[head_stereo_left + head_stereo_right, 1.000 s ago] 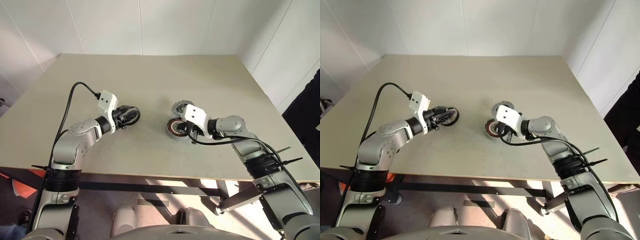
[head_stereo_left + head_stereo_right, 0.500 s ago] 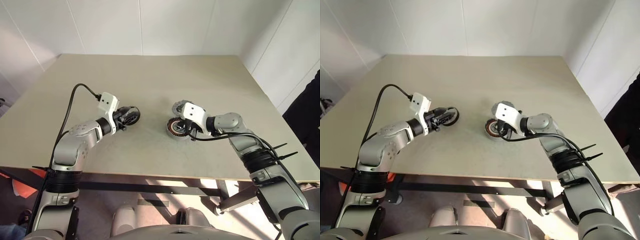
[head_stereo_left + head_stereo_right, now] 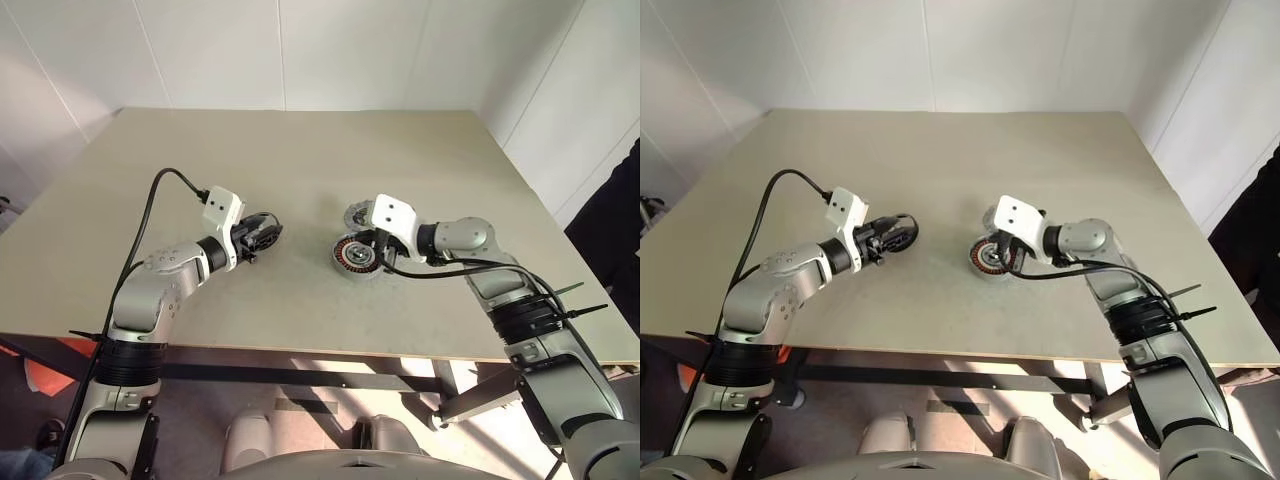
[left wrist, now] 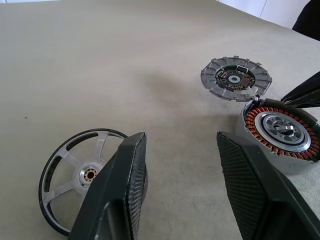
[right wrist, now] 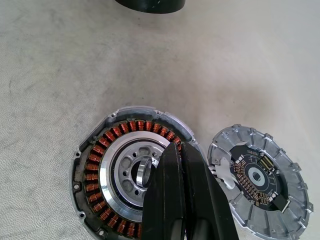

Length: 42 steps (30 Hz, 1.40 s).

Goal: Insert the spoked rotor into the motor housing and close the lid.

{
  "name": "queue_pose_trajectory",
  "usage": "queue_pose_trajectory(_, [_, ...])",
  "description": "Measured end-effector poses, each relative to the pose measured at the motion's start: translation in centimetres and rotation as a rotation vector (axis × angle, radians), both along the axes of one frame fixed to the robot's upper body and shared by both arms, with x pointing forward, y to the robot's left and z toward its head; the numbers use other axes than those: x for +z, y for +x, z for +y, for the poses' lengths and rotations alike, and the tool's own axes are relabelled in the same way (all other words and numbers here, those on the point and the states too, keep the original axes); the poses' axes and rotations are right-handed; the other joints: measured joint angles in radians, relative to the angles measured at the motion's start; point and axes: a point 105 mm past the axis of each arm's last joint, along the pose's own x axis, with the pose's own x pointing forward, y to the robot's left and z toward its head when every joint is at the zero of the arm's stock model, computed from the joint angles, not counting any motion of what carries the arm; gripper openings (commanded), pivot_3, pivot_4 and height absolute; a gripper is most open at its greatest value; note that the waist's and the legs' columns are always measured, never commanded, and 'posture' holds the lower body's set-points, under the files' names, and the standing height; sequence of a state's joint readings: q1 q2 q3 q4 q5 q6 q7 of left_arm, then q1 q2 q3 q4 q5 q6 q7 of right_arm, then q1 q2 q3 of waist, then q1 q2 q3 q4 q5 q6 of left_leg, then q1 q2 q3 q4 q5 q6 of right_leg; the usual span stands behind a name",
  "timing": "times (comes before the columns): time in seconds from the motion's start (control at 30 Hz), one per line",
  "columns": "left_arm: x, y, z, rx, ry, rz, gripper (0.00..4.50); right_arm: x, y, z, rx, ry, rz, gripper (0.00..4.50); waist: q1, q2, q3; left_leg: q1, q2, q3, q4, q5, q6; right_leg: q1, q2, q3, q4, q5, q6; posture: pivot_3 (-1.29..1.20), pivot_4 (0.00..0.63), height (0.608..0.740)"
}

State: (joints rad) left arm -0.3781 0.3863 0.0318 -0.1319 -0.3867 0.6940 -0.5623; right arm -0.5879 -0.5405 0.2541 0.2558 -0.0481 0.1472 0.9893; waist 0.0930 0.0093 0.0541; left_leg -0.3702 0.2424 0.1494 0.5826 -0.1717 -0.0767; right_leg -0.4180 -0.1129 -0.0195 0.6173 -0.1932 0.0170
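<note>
**Operator:** Copper was what I picked out first, the ring of orange windings inside the motor housing [image 5: 131, 176]. It sat flat on the beige table [image 3: 300, 160], a little toward my right arm's side of the middle.

**Colleague:** And the right claw?

**Operator:** The right claw [image 5: 181, 150] had its two black fingers pressed together with nothing between them. It hung over the housing, tips near the edge on the lid's side. Whether they touched the metal, I couldn't tell.

**Colleague:** Where was the lid?

**Operator:** The lid [image 4: 236, 78] lay flat on the table just beside the housing, on its far side, showing a dark circuit face inside a slotted grey rim. In my wrist views their rims looked to be touching or nearly so; I couldn't say which.

**Colleague:** And the wheel?

**Operator:** The spoked rotor [image 4: 75, 176] was well apart from the housing, over on my left arm's side. It lay on the table, black rim, pale spokes, small brass hub.

**Colleague:** Did the left claw have hold of it?

**Operator:** No. The left claw [image 4: 182, 165] stood about half open with only bare table between its fingers. One finger [image 4: 122, 190] overlapped the rotor's rim in the wrist view, the other sat toward the housing. From the head camera, the claw [image 3: 262, 236] was right at the rotor.
</note>
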Motion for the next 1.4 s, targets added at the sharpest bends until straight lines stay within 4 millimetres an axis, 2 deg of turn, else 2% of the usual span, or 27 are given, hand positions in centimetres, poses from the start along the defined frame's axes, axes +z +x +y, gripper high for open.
queue_pose_trajectory(0.17, [0.0, 0.0, 0.2, 0.004, 0.003, 0.002, 2.39, -2.0, -0.4, 0.1, -0.025, 0.036, 0.076, 0.04, -0.001, 0.0, 0.0, 0.0, 0.0, 0.0, 0.0, 0.0, 0.0, 0.0, 0.0, 0.0, 0.0, 0.0, 0.0, 0.0, 0.0, 0.74])
queue_pose_trajectory(0.47, [0.0, 0.1, 0.5, 0.012, 0.012, 0.001, 2.39, -2.8, 0.0, -0.2, -0.064, 0.032, 0.08, 0.04, 0.0, -0.002, -0.001, 0.004, 0.0, 0.0, 0.001, 0.001, -0.001, 0.005, 0.0, 0.0, 0.0, 0.0, 0.0, 0.0, 0.0, 0.74])
queue_pose_trajectory(0.67, [-0.1, 0.2, 0.6, 0.019, 0.011, -0.001, 2.39, -2.3, 0.3, -0.5, -0.069, 0.017, 0.065, 0.04, 0.0, -0.002, -0.001, 0.001, 0.0, 0.0, 0.0, 0.001, 0.0, 0.002, 0.0, 0.0, 0.0, 0.0, 0.0, 0.0, 0.0, 0.74])
queue_pose_trajectory(0.87, [-0.5, 0.3, 0.8, 0.025, 0.008, 0.01, 2.39, -0.1, 0.6, -0.2, -0.051, 0.017, -0.002, 0.04, 0.0, -0.002, -0.001, 0.0, 0.0, 0.0, -0.001, 0.001, 0.0, 0.0, 0.0, 0.0, 0.0, 0.0, 0.0, 0.0, 0.0, 0.74])
queue_pose_trajectory(1.0, [-0.6, 0.4, 0.9, 0.028, 0.01, 0.013, 2.39, 0.4, 0.5, 0.1, -0.042, 0.017, -0.017, 0.04, 0.0, -0.002, -0.001, 0.0, 0.0, 0.0, -0.001, 0.001, 0.0, 0.001, 0.0, 0.0, 0.0, 0.0, 0.0, 0.0, 0.0, 0.74])
queue_pose_trajectory(1.07, [-0.6, 0.4, 0.9, 0.028, 0.011, 0.013, 2.39, -0.1, 0.2, 0.0, -0.046, 0.018, 0.002, 0.04, 0.0, -0.002, -0.001, 0.0, 0.0, 0.0, -0.001, 0.001, 0.0, 0.001, 0.0, 0.0, 0.0, 0.0, 0.0, 0.0, 0.0, 0.74])
queue_pose_trajectory(1.17, [-0.6, 0.4, 0.9, 0.029, 0.013, 0.012, 2.39, -2.6, -0.5, 0.0, -0.059, 0.01, 0.078, 0.04, 0.0, -0.002, -0.001, 0.0, 0.0, 0.0, -0.001, 0.001, 0.0, 0.001, 0.0, 0.0, 0.0, 0.0, 0.0, 0.0, 0.0, 0.74])
queue_pose_trajectory(1.4, [-0.6, 0.4, 1.2, 0.036, 0.023, 0.011, 2.39, -2.9, 0.5, -0.5, -0.088, -0.008, 0.056, 0.04, -0.001, -0.004, -0.003, 0.006, 0.0, 0.0, 0.0, 0.001, 0.0, 0.006, 0.0, 0.0, 0.0, 0.0, 0.0, 0.0, 0.0, 0.74])
